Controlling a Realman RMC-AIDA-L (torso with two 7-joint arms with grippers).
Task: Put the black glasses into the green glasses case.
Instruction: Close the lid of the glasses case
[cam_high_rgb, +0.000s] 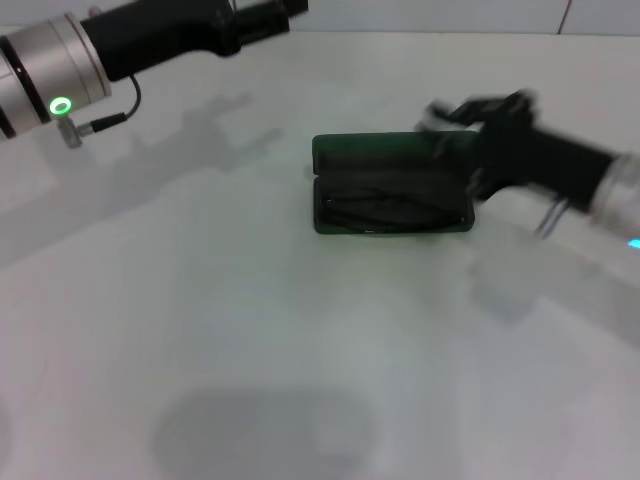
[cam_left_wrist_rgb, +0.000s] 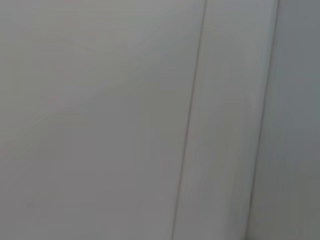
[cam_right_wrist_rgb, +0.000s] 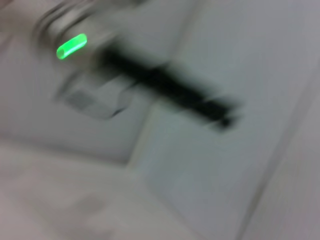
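The green glasses case (cam_high_rgb: 340, 150) lies open in the middle of the white table, its lid standing up at the back. The black glasses (cam_high_rgb: 385, 205) lie folded inside its lower half. My right gripper (cam_high_rgb: 445, 118) hovers just off the case's right end, near the lid, blurred by motion. My left gripper (cam_high_rgb: 275, 15) is held high at the back, just left of the middle, well away from the case. The right wrist view shows only the left arm (cam_right_wrist_rgb: 165, 82) as a dark blurred bar with a green light. Neither the case nor the glasses appear in the wrist views.
The white table (cam_high_rgb: 250, 330) spreads all around the case, with shadows of the arms on it. A pale wall with a seam (cam_left_wrist_rgb: 192, 115) fills the left wrist view.
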